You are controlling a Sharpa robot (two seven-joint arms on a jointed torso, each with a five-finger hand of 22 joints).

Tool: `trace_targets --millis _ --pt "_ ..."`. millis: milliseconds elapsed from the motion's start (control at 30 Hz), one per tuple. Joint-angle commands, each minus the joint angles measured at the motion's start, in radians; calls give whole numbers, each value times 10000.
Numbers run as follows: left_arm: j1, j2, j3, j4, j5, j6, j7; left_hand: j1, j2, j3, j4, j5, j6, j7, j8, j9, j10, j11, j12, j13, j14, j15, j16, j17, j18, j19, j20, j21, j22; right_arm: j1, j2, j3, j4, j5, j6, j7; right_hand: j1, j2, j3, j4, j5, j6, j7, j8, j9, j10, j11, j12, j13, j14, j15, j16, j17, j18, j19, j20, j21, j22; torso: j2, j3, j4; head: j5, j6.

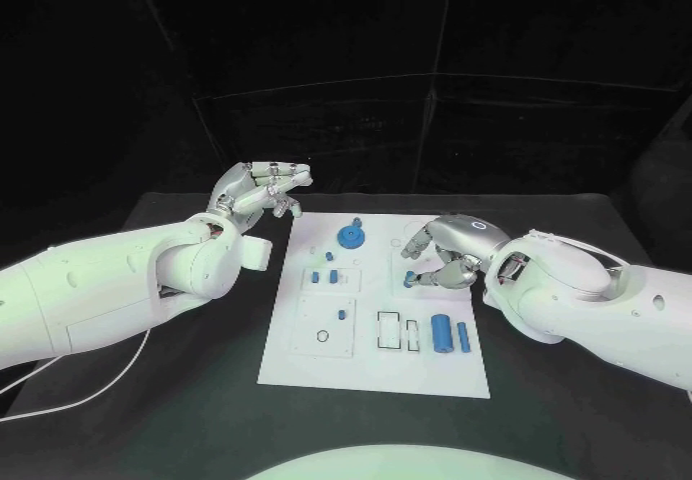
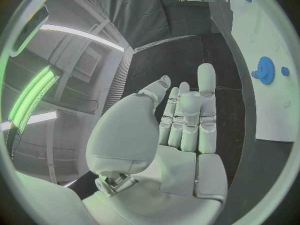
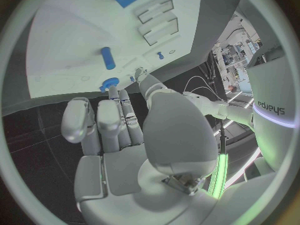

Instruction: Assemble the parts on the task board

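The white task board [image 1: 375,370] lies in the middle of the table. A blue gear [image 1: 352,237] stands near its far edge, and two blue cylinders [image 1: 441,333] lie near its right edge. My right hand [image 1: 447,255] is curled down over the board's right side. There its thumb and a fingertip hover over a small blue round-headed part [image 3: 110,82] that rests on the board [image 3: 75,45]. My left hand [image 1: 260,190] is raised off the board's far left corner, fingers apart and empty [image 2: 181,130], with the gear [image 2: 265,70] off to its side.
Several small blue pieces [image 1: 320,270] sit on the board's left half, near outlined slots [image 1: 397,330]. Black tabletop borders the board on every side. My left forearm [image 1: 130,280] reaches toward the board's left edge.
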State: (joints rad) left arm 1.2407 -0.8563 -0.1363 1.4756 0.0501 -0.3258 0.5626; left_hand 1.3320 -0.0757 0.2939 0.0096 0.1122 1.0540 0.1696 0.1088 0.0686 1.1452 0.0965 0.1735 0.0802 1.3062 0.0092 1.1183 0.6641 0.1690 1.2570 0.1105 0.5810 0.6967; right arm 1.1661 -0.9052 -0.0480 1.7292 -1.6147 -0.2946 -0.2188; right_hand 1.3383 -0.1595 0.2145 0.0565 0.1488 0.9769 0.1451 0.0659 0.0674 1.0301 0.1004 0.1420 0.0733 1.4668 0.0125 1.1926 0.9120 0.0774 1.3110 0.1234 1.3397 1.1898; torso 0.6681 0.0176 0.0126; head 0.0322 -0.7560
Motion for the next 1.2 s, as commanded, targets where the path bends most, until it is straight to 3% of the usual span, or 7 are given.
trace_targets --millis 33,167,267,367,600,933,1200 --pt "13 23 6 30 15 191 81 90 -2 -24 -57 16 -54 8 62 0 -87 12 32 -9 -72 14 20 -13 127 8 -22 -66 -9 39 -13 10 -87 -71 542 -276 213 30 -328 83 19 -129 -38 -30 -6 -186 -2 120 -20 -57 17 -78 -133 143 -104 -19 -78 -99 19 11 12 -19 25" --pt "12 40 4 29 15 211 75 90 -2 -24 -57 16 -54 8 62 0 -87 12 32 -9 -72 14 20 -13 127 8 -22 -66 -9 59 84 15 -331 -263 843 -340 405 109 -623 173 3 -228 -104 -34 -8 -359 22 226 -32 -59 32 -94 -200 156 -140 -3 -144 -178 18 5 36 -57 35" --pt "12 44 3 33 15 223 73 90 -2 -24 -57 16 -54 8 62 0 -87 12 32 -9 -72 14 20 -13 127 8 -22 -66 -9 64 179 15 -474 -320 1200 -350 487 171 -717 212 6 -164 -65 -2 9 -407 26 288 -33 -53 33 -80 -200 157 -139 3 -157 -190 22 1 52 -51 29" --pt "12 40 2 32 15 224 68 90 -2 -24 -57 16 -54 8 62 0 -87 12 32 -9 -72 14 20 -13 127 8 -22 -66 -9 64 337 13 -626 -354 1591 -325 623 271 -770 216 31 -106 -74 6 16 -378 12 405 -23 -55 28 -88 -242 159 -132 -1 -169 -198 23 2 41 -30 15" --pt "12 37 2 19 15 224 63 90 -2 -24 -57 16 -54 8 62 0 -87 12 32 -9 -72 14 20 -13 127 8 -22 -66 -9 59 663 8 -843 -367 1984 -245 832 478 -785 184 47 -26 -54 4 17 -149 -52 662 -5 -66 -20 -121 -329 148 -68 -36 -146 -150 16 4 21 3 -25" --pt "13 29 2 24 15 214 58 90 -2 -24 -57 16 -54 8 62 0 -87 12 32 -9 -72 14 20 -13 127 8 -22 -66 -9 49 997 0 -1075 -371 2380 -154 1131 802 -369 159 47 289 -22 35 27 751 -211 841 -32 27 -157 68 -117 68 212 -154 87 208 13 2 34 23 -55" --pt "13 17 2 29 15 207 58 85 2 -35 -53 18 -62 8 75 2 -99 13 53 -9 -76 17 25 -14 127 10 -18 -75 -18 39 1132 -3 -1170 -371 2297 -151 1334 1014 242 151 -112 860 -28 176 78 1378 -285 665 -46 96 -226 275 116 -7 441 -231 314 543 8 1 29 49 -91"
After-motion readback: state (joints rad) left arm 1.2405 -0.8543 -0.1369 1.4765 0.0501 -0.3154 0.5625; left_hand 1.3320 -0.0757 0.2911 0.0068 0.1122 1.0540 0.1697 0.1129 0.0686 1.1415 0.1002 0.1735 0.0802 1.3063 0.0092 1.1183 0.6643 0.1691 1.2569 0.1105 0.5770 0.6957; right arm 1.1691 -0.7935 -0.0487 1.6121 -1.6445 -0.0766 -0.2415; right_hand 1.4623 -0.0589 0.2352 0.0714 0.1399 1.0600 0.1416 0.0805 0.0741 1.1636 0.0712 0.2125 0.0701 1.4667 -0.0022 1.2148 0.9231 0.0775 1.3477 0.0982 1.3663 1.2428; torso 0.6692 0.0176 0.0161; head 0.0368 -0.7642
